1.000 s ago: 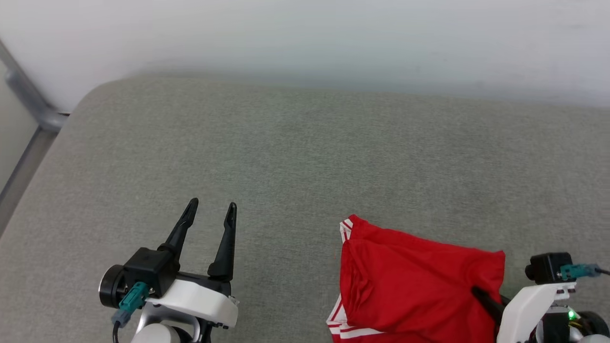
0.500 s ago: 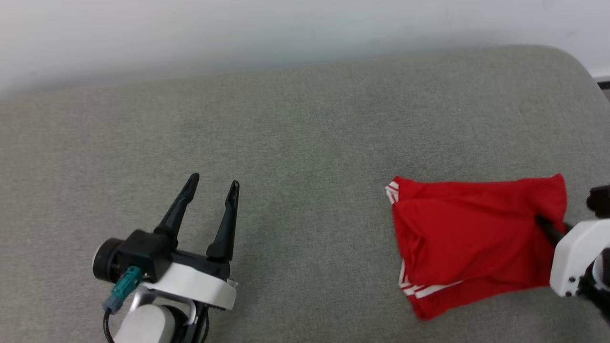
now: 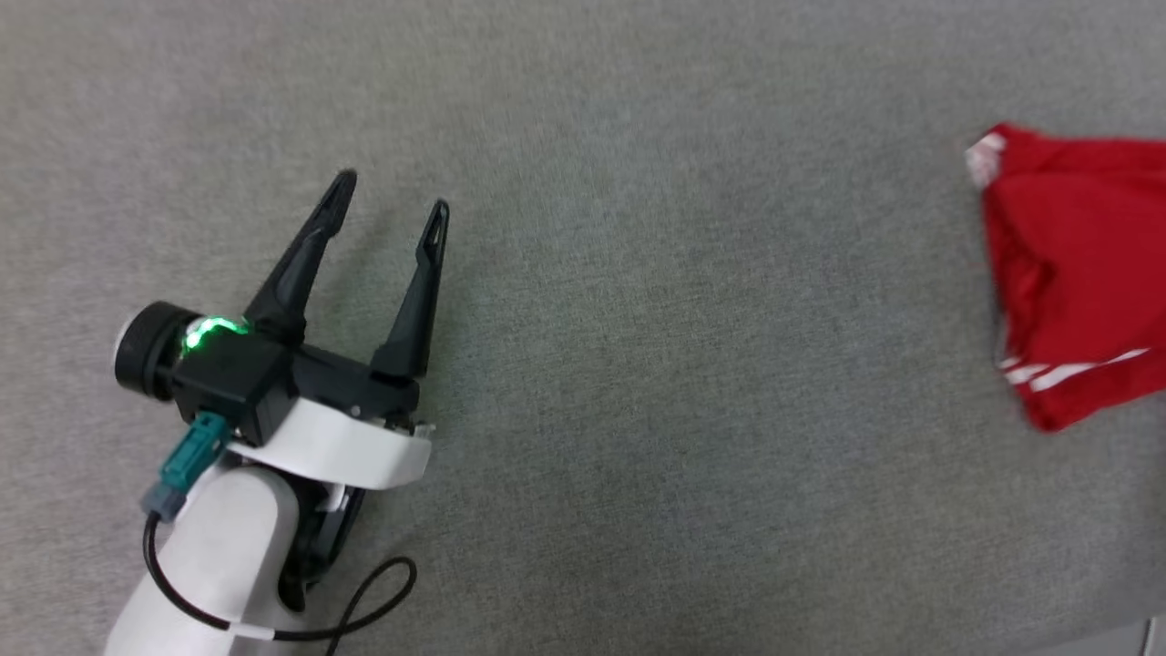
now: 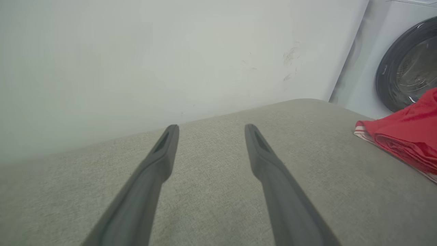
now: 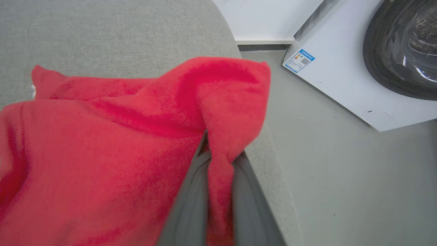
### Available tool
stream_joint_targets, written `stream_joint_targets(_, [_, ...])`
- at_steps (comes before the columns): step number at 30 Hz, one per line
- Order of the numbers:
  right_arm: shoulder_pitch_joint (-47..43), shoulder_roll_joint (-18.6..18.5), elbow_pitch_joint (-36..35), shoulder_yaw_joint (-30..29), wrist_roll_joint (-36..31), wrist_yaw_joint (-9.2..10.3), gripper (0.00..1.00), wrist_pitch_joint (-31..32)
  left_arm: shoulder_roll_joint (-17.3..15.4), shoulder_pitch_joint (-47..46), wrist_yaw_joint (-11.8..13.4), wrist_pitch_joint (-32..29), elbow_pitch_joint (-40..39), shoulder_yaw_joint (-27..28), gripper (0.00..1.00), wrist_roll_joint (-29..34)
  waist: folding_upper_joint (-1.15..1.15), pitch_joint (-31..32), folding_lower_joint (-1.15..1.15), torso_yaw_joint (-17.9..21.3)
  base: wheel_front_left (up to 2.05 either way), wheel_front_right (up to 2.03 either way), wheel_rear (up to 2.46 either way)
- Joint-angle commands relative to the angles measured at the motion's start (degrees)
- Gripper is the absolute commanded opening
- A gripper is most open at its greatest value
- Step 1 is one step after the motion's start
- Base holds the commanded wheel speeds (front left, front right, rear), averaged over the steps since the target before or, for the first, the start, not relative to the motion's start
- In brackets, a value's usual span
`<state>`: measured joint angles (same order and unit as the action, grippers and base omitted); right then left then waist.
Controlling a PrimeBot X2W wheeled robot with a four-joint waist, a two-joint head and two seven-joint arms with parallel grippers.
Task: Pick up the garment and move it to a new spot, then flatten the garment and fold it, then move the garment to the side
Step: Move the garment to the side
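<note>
Right wrist view: garment (image 5: 102,153) between jaws

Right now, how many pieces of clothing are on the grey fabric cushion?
1: a red T-shirt with white striped trim, at the grey cushion's right end near the white washing machine, pinched by the right gripper. More could lie beyond the frame edges.
</note>
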<state>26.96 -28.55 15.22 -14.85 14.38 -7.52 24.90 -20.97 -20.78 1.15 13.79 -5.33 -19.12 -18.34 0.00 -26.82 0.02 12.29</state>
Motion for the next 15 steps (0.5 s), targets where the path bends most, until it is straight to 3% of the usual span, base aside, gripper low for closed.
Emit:
stream_joint_targets(1, [5.1,-1.7,3.8,-6.6,-3.6,0.06,0.00,-1.2,-1.1,-4.3,-1.0,-0.3,-1.6,0.1,1.00,0.9,0.00,-7.8,-0.02,-0.9,0.00,0.00,0.00])
stream_joint_targets(4, [7.0,-0.7,5.6,-8.3,-5.6,0.08,0.00,-3.1,-1.2,-5.0,-1.1,-0.3,-1.4,0.0,1.00,1.0,0.00,-8.8,-0.02,-1.2,0.00,0.00,0.00])
stream_joint_targets(5, [7.4,-0.3,6.5,-8.5,-6.0,0.08,0.06,-3.7,-1.2,-5.2,-1.1,-0.2,-1.2,0.0,1.00,1.0,0.00,-9.0,-0.02,-1.3,0.00,0.00,0.00])
stream_joint_targets(6, [7.9,0.2,7.6,-9.0,-6.2,0.08,0.40,-4.0,-1.1,-5.3,-1.1,-0.2,-1.1,-0.1,1.00,0.9,0.00,-9.1,-0.02,-1.4,0.00,0.00,0.00])
stream_joint_targets(7, [8.3,0.5,8.6,-9.1,-6.9,0.07,0.81,-4.5,-1.1,-5.3,-1.1,-0.1,-1.0,-0.2,1.00,0.9,0.00,-9.1,-0.02,-1.5,0.00,0.00,0.00])
stream_joint_targets(8, [8.8,0.7,9.2,-9.4,-7.5,0.08,1.00,-5.6,-1.1,-5.3,-1.1,-0.1,-0.8,-0.2,1.00,0.8,0.00,-9.0,-0.02,-1.6,0.00,0.00,0.00])
stream_joint_targets(15, [10.5,2.0,14.4,-14.9,-15.7,0.08,1.00,-15.8,0.0,-4.0,-0.8,0.5,1.3,-0.4,1.00,0.0,0.00,-5.7,-0.02,-2.8,0.00,0.00,0.00])
